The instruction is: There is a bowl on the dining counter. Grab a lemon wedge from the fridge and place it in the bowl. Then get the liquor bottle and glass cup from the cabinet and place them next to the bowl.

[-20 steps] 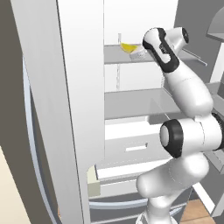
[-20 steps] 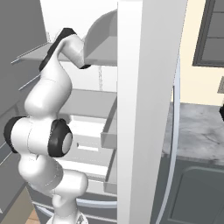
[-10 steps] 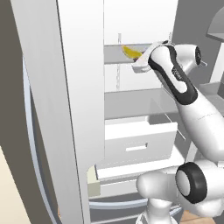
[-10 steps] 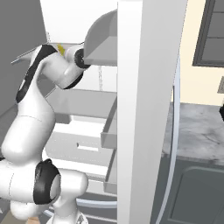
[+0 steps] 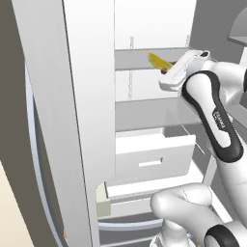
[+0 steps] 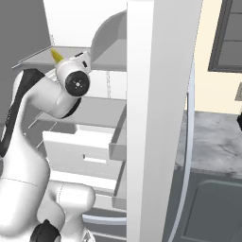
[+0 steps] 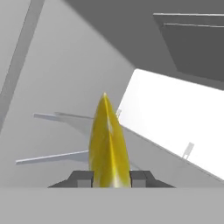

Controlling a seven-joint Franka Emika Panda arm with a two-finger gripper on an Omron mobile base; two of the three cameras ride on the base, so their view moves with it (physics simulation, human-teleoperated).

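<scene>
In the left base view, note the open fridge [image 5: 91,120], its drawer [image 5: 154,157] pulled out below the shelves. Right of it, your pincer [image 7: 111,178] is clamped on the lemon wedge [image 7: 108,142], held at upper-shelf [image 5: 144,59] height.

The arm swings its hand rightward, out from the fridge's [image 5: 91,120] upper shelf [image 5: 140,54], carrying the lemon wedge [image 5: 159,61] pinched in the gripper [image 5: 167,69] farther from the shelf's interior.

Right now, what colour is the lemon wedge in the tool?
Yellow, with a darker golden rind; the lemon wedge shows best in the hand view, between the tool's tips.
</scene>
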